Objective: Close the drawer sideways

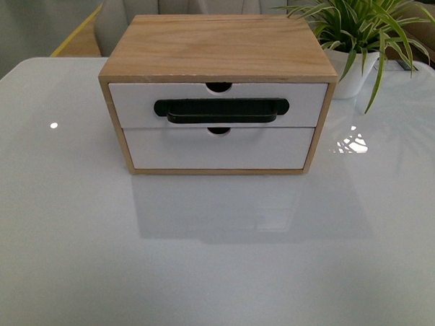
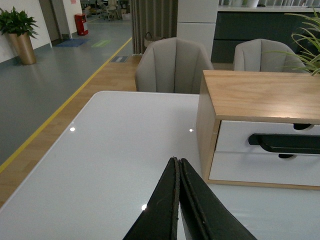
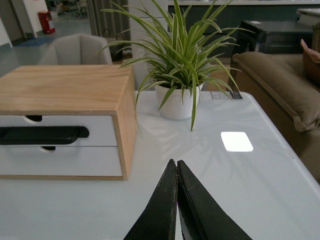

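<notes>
A small wooden cabinet (image 1: 216, 51) sits mid-table (image 1: 222, 264). Its upper drawer (image 1: 135, 101), white-fronted with a black bar handle (image 1: 221, 110), looks light and rigid; push its flat front. Both grippers, left (image 2: 178, 165) and right (image 3: 176, 167), hover fingers together.

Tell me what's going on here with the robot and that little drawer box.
Nothing is being handled right now. The wooden box sits on the white table with its handled drawer looking pushed in. The left pincer and right pincer are both shut and empty, held off either side of the box, touching nothing.
</notes>
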Controlling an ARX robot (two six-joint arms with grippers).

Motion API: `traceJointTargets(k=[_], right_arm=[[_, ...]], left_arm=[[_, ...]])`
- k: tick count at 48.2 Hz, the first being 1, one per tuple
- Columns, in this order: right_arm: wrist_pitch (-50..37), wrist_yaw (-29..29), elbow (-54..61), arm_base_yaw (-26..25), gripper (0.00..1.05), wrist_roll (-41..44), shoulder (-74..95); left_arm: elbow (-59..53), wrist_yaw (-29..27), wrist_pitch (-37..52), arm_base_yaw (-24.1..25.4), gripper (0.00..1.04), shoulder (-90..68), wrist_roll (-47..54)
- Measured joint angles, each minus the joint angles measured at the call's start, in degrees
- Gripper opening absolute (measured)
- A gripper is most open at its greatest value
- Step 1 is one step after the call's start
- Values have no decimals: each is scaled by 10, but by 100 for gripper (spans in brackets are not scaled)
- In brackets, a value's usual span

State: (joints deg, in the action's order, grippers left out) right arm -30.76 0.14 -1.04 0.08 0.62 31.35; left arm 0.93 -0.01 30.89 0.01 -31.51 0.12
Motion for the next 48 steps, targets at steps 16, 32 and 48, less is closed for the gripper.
traceJointTargets(k=[16,32,48], right_arm=[[87,0,0,0,2,0,-92],[164,0,0,0,2,0,-170],[267,-2,0,0,2,0,-257]], left_arm=[[0,0,-88,0,2,94,0],[0,0,-165,0,2,172,0],[0,1,-269,0,2,259,0]])
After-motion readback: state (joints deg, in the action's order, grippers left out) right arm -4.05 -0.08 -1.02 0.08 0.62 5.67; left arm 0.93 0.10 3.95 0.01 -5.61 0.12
